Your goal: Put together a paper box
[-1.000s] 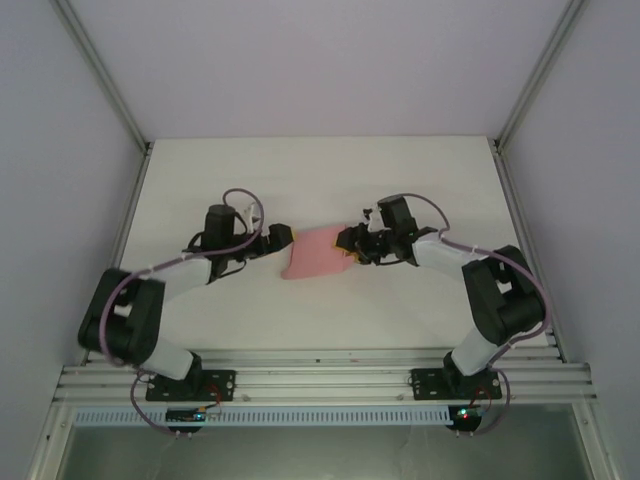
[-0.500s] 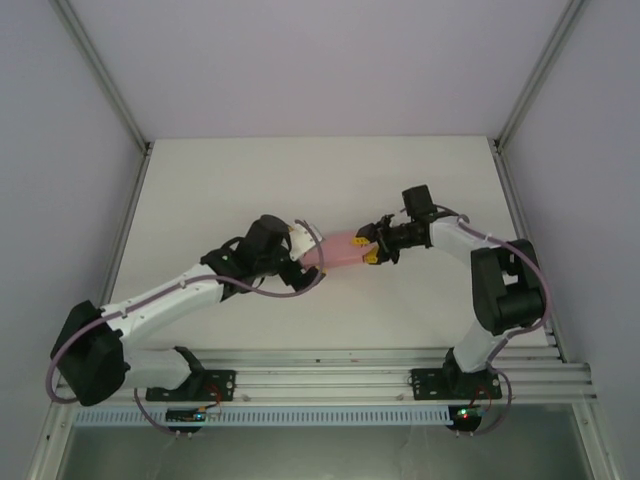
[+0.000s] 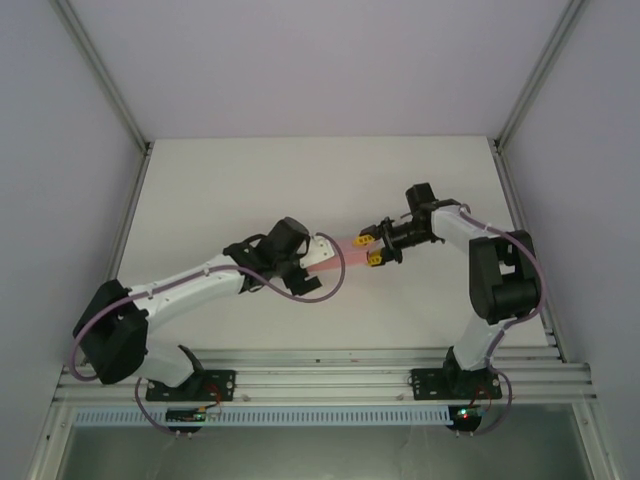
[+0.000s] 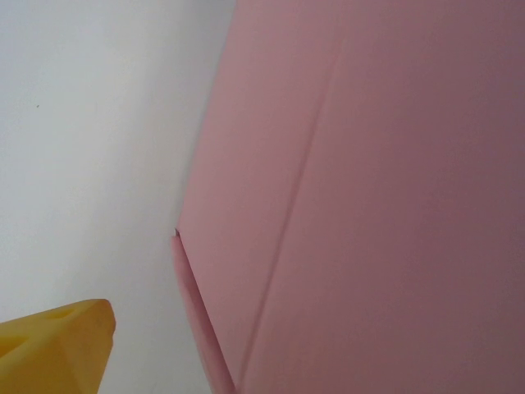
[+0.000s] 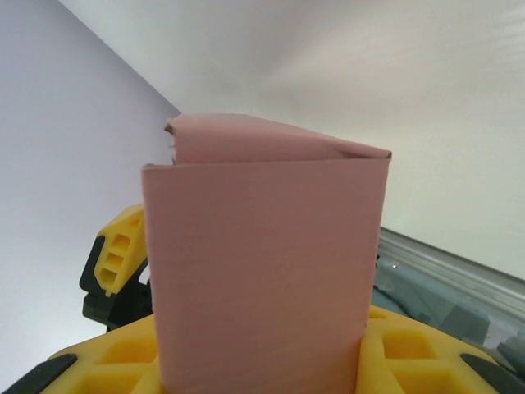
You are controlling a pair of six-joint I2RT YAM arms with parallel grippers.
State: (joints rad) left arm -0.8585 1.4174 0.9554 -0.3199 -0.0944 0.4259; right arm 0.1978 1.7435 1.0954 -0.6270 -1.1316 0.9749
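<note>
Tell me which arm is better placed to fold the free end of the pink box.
Left, probably. The right gripper is shut on one end of the paper box, so it is busy; the left gripper is open at the free end.

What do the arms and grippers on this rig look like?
The left arm and right arm have white shells with black joints. A purplish-grey cable loops along each. The right gripper has yellow plastic fingers with moulded hollow cells on black mounts.
</note>
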